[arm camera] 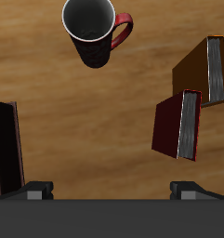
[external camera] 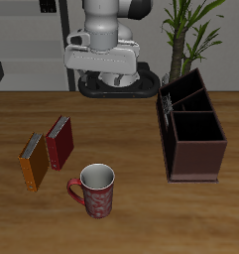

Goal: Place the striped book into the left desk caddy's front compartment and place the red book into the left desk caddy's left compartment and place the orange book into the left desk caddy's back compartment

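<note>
Books await sorting: the red book stands upright on the table, far from the left desk caddy across the width of the tabletop. The orange book stands just beside it, a little nearer the front edge. A mug stands near both, closer to the front. A small striped patch on the caddy's mug-facing wall may be the striped book, but it is too small to say which compartment holds it, if any.

The gripper hangs high over the table with its fingers spread wide and nothing between them.

Trouble would likely come from crowding. With the two thick books so close, a descending finger could nudge the neighbour or take the wrong one, and the mug leaves little room on the near side. At the caddy, a tilted book could catch on a thin wall or drop into the wrong compartment.

Only the wrist view shows the spread fingers. Only the exterior view shows the caddy's divided compartments and a plant at the far edge.
</note>
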Available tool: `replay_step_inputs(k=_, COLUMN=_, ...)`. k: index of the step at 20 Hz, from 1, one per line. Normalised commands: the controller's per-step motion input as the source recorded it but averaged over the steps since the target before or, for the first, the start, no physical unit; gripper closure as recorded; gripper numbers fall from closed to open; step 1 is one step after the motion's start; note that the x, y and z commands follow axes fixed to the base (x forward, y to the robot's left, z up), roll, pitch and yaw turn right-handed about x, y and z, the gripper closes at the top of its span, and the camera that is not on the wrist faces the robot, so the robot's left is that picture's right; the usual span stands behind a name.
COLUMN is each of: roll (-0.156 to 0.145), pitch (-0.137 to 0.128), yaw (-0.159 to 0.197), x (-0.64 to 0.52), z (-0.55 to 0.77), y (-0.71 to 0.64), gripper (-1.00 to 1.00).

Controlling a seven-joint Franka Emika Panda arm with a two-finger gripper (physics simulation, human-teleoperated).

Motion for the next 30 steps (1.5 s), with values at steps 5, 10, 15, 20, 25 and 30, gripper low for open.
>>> replay_step_inputs(k=5, roll=-0.009, pitch=0.017, yaw=-0.002, x=0.1, z=0.01, y=-0.37, gripper=-1.0)
replay_step_inputs(k=10, roll=-0.02, pitch=0.017, yaw=-0.006, x=0.06, z=-0.04, y=-0.36, gripper=-1.0)
replay_step_inputs(k=15, roll=-0.017, pitch=0.024, yaw=0.031, x=0.09, z=-0.08, y=-0.44, gripper=-1.0)
replay_step_inputs(k=20, roll=0.01, pitch=0.017, yaw=-0.019, x=0.06, z=-0.13, y=-0.32, gripper=-1.0)
replay_step_inputs(k=25, roll=-0.014, pitch=-0.053, yaw=0.028, x=0.05, z=-0.18, y=-0.21, gripper=-1.0)
replay_step_inputs(k=30, roll=0.014, pitch=-0.029, yaw=-0.011, x=0.02, z=-0.23, y=-0.1, gripper=-1.0)
